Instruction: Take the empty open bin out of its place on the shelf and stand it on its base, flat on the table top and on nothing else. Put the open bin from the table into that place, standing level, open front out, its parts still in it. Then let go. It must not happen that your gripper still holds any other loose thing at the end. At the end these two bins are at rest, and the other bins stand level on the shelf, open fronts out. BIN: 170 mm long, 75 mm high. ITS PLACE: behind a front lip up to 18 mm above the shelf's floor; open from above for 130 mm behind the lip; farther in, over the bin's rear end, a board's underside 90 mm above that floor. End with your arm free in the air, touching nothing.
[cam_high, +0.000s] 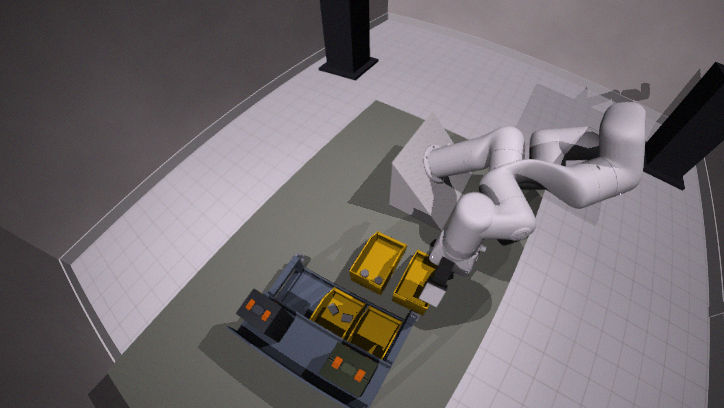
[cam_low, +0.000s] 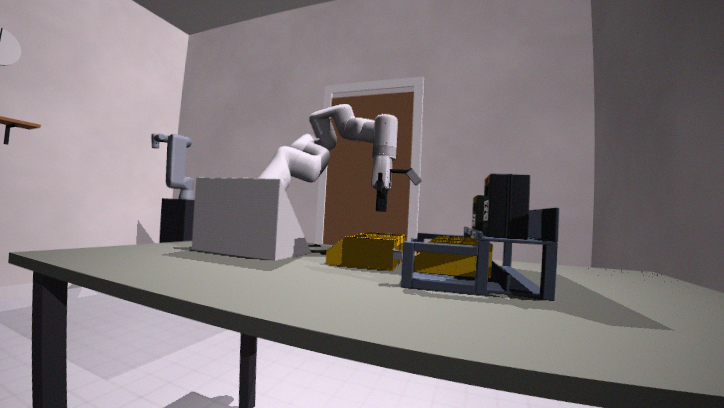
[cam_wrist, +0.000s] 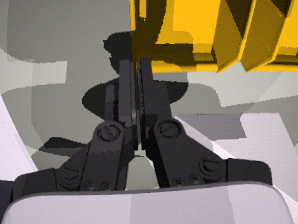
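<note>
Two yellow bins stand on the table (cam_high: 283, 202) just in front of the shelf (cam_high: 298, 261). At the left, the bin with parts (cam_high: 377, 261) holds two grey pieces near its closed back end. Right of it sits the empty bin (cam_high: 412, 286), flat on its base. I hang over that empty bin's right side, my gripper (cam_wrist: 136, 78) well above its rim, my fingers pressed together and holding nothing. Two more yellow bins fill the shelf's right places.
</note>
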